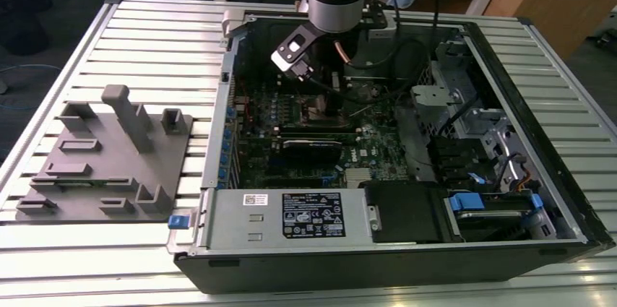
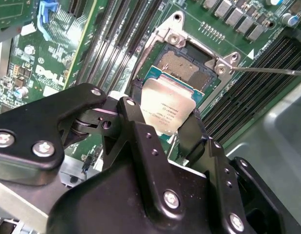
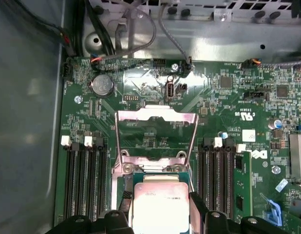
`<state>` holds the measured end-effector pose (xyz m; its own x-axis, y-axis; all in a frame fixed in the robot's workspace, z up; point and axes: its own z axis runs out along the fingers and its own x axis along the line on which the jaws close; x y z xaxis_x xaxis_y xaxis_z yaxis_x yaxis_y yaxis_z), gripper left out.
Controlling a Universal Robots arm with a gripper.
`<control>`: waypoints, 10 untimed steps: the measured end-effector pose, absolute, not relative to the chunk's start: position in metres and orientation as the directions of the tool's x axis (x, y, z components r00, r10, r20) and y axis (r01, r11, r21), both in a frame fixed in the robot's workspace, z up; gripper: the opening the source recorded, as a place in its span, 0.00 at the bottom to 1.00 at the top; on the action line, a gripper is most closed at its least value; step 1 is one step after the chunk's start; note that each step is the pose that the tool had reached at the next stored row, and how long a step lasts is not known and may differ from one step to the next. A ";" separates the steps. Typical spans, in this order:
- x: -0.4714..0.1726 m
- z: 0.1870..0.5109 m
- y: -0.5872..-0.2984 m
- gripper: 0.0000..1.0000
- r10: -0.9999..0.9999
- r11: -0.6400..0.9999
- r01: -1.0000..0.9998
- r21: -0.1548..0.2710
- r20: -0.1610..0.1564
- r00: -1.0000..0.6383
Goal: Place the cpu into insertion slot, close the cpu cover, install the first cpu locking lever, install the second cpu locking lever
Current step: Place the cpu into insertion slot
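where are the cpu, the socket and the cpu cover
cpu [image 2: 169, 109]: second wrist view, middle of its metal top.
socket [image 2: 182, 66]: second wrist view, bare contact area beyond the cpu.
cpu cover [image 3: 155, 115]: first wrist view, end bar of the open frame.

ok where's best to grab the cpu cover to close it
Probably the cpu cover by its free end bar, from the side opposite its hinge: it is a thin frame swung back off the insertion slot, and that bar is farthest from the cpu the fingers hold.
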<state>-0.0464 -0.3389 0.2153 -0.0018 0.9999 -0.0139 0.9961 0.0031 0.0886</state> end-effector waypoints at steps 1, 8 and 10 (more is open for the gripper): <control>-0.047 0.215 -0.339 0.54 1.000 0.003 0.996 0.089 -0.014 -0.002; -0.051 0.212 -0.336 0.54 1.000 0.003 0.996 0.089 -0.013 -0.002; -0.053 0.211 -0.335 0.54 1.000 0.003 0.996 0.089 -0.013 -0.002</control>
<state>-0.0525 -0.3348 0.2107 -0.0017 0.9999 -0.0130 0.9961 0.0029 0.0887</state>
